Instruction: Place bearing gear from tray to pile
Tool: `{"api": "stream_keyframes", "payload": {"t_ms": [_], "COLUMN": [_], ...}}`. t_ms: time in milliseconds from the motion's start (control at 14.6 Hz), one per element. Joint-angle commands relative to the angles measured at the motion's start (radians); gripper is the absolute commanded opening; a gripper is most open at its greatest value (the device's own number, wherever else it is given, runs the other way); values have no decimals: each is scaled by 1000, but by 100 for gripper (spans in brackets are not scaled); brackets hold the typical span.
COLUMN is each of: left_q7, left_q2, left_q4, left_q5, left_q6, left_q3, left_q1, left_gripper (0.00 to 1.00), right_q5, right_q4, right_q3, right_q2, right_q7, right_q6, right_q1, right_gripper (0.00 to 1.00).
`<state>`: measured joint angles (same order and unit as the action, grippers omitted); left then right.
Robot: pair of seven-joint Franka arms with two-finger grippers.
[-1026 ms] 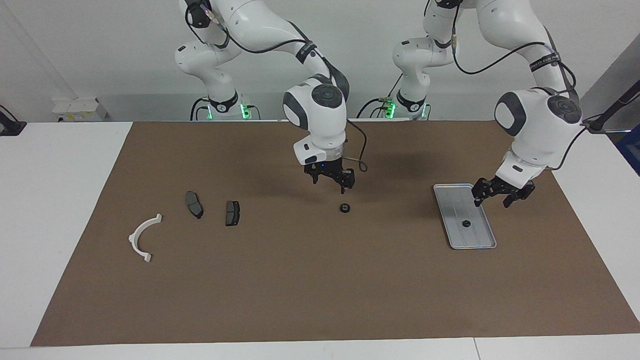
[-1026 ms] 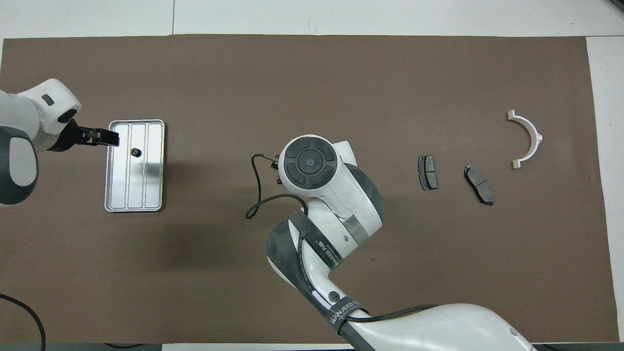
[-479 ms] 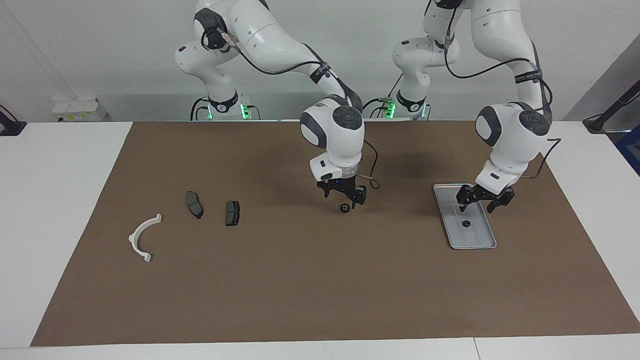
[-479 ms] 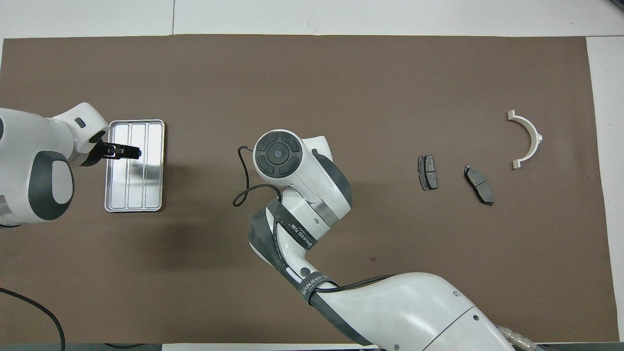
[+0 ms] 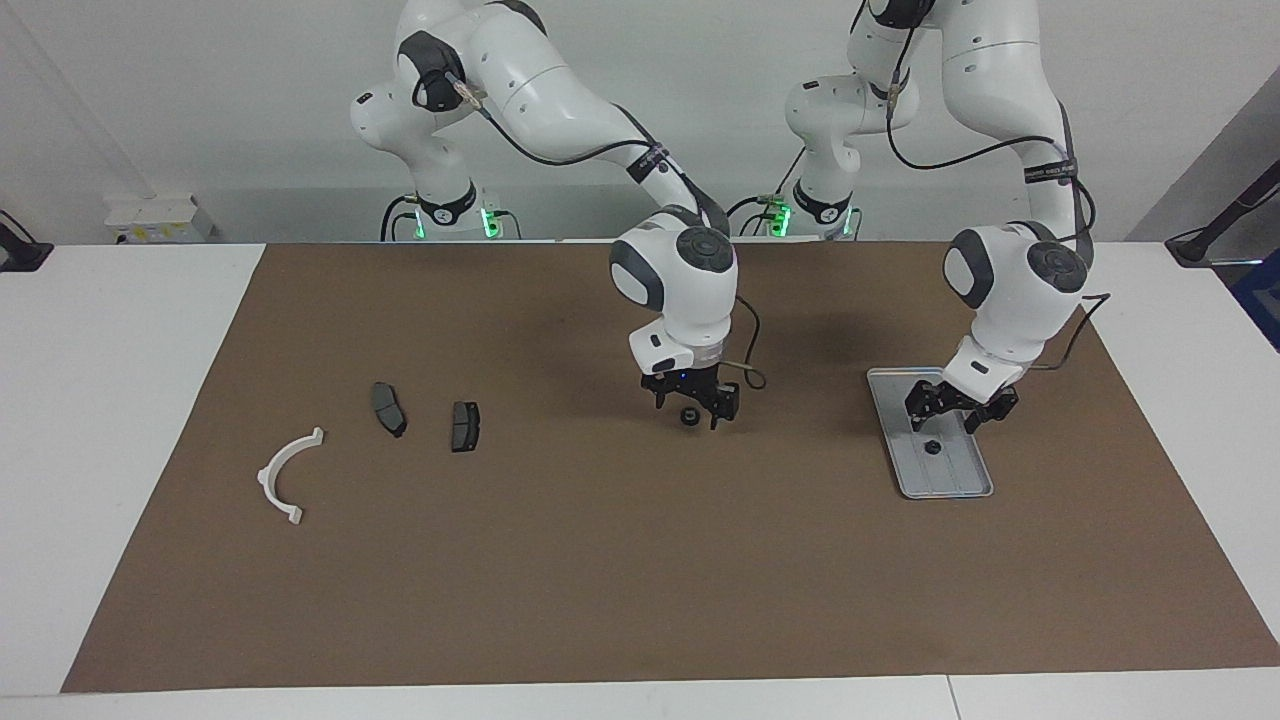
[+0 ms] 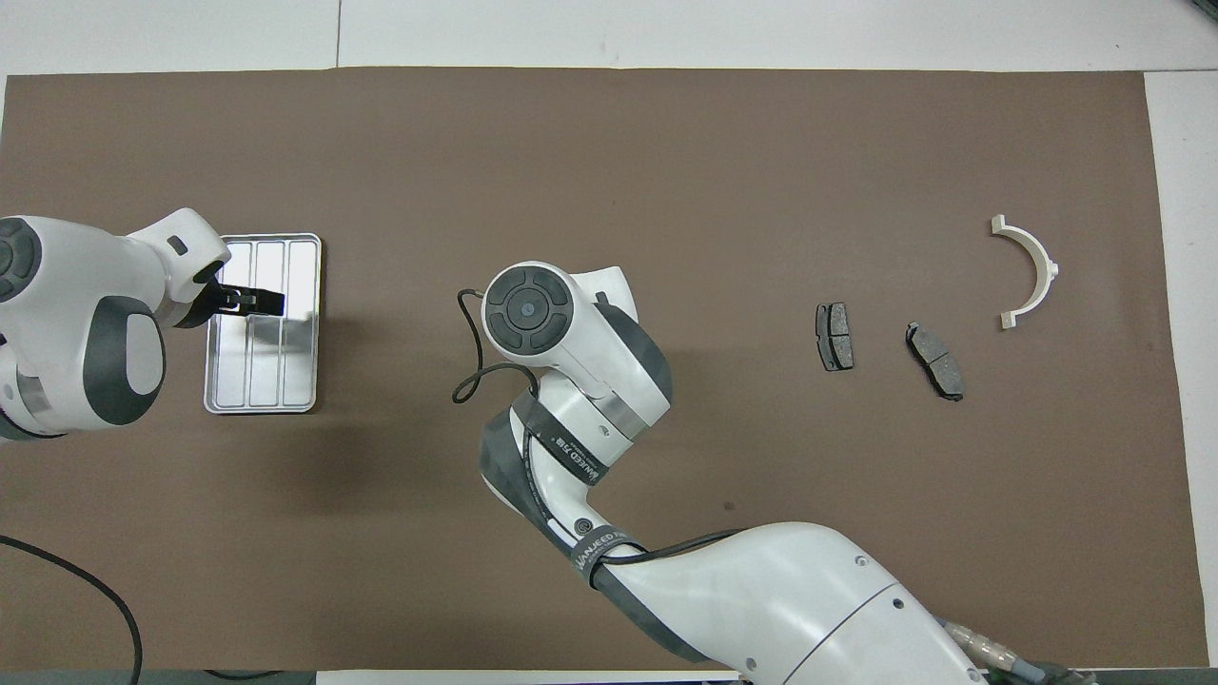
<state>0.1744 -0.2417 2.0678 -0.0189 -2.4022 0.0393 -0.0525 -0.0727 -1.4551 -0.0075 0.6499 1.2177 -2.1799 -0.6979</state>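
Note:
One small black bearing gear [image 5: 931, 447] lies on the silvery tray [image 5: 945, 482] at the left arm's end of the mat. My left gripper [image 5: 943, 424] hangs open just above it; in the overhead view the left gripper [image 6: 255, 303] covers that gear on the tray [image 6: 262, 381]. A second black gear [image 5: 688, 417] lies on the mat mid-table, between the open fingers of my lowered right gripper [image 5: 690, 411]. The right arm's wrist [image 6: 528, 309] hides both from above. The pile at the right arm's end is a white half-ring [image 5: 285, 475] and two dark pads [image 5: 388, 408] [image 5: 465, 426].
A brown mat [image 5: 640, 580] covers most of the white table. From above, the half-ring [image 6: 1032, 266] and the pads [image 6: 834, 336] [image 6: 935, 360] lie spread apart. Bare mat lies between the mid-table gear and the pads. A cable [image 6: 476, 371] loops off the right wrist.
The right gripper has come down until its fingers straddle the mid-table gear. The left gripper has moved over the tray and lowered toward the gear there. Both stay open.

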Motion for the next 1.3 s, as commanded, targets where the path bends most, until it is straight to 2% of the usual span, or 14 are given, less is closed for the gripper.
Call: {"api": "stream_keyframes", "payload": {"t_ms": [0, 274, 479, 890, 1026, 1095, 1232], "left_q7": [4, 4, 1, -9, -9, -9, -9], "left_q2": [-7, -24, -44, -57, -59, -57, -59], "left_q4": [12, 11, 9, 11, 11, 11, 9], "left_q5": [-13, -13, -15, -13, -15, -13, -13], "left_q6": [-41, -77, -100, -126, -126, -126, -126], "left_q3": [-13, -13, -13, -13, -13, -13, -13], "left_q1": [17, 20, 25, 33, 33, 33, 31], "left_gripper": [90, 90, 90, 88, 75, 68, 50], "right_q5": [-25, -22, -22, -15, -6, -4, 13], "right_q4": [25, 1, -59, -47, -45, -44, -21], "right_q3": [-2, -2, -2, -2, -2, 0, 0], "right_q2": [28, 25, 22, 17, 16, 16, 17], "right_q7": [33, 26, 26, 23, 28, 31, 34], "right_q6": [-33, -57, -109, -75, -61, -48, -2], "right_q1": [-14, -11, -14, -14, -15, -15, -15], "right_gripper": [99, 98, 96, 95, 88, 81, 59]}}
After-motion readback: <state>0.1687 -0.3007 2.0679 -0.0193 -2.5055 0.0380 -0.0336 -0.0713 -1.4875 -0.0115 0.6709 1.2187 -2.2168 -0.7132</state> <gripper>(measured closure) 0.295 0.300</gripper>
